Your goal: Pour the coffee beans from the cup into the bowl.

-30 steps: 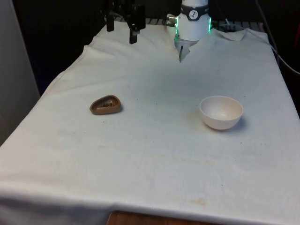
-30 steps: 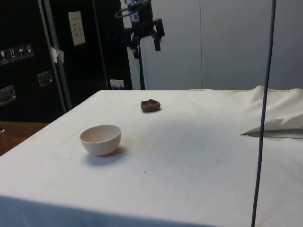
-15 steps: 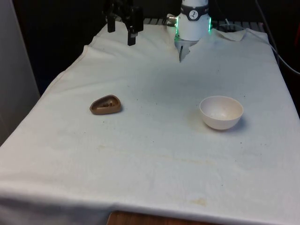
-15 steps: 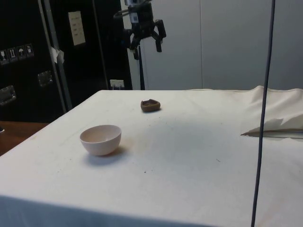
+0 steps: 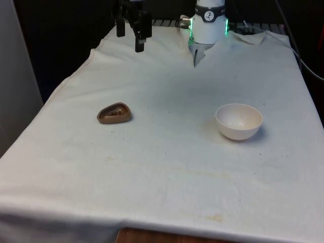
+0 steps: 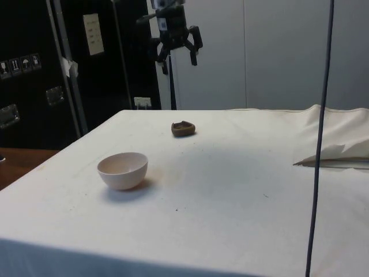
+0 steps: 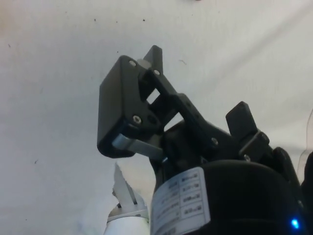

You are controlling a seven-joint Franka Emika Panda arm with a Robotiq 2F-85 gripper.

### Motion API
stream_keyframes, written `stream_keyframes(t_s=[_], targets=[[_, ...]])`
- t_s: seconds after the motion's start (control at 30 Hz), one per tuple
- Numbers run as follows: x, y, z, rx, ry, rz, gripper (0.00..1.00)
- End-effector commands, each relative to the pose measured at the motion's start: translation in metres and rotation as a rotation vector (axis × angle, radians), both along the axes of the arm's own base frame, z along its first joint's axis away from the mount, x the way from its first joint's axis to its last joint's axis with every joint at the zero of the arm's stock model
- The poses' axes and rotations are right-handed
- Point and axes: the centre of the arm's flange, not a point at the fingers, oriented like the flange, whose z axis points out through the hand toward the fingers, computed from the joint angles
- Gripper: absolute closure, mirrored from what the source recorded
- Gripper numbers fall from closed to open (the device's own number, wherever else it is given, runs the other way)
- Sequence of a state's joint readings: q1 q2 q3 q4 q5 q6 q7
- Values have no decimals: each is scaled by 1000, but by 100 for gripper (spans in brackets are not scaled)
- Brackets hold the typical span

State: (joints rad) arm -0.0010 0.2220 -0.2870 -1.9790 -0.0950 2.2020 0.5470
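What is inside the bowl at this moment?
The bowl looks empty: its pale inside shows no beans in the front view. From the side its wall hides the bottom.

cup (image 5: 114,113) contents: too small to tell | hand (image 5: 129,39) top: cut off by frame edge

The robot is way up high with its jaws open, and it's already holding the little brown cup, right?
Not quite: the gripper holds nothing. The side view shows its jaws open and empty high above the table, while the brown cup sits on the cloth.
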Motion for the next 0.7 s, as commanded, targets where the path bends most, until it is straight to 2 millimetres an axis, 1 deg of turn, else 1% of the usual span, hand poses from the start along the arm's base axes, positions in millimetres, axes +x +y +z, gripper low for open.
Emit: stream_keyframes(t_s=[0.0,0.67], targets=[[1,-2,-2,-12,-13,-15,0],[4,-7,-24,-61,-46,-131,0]])
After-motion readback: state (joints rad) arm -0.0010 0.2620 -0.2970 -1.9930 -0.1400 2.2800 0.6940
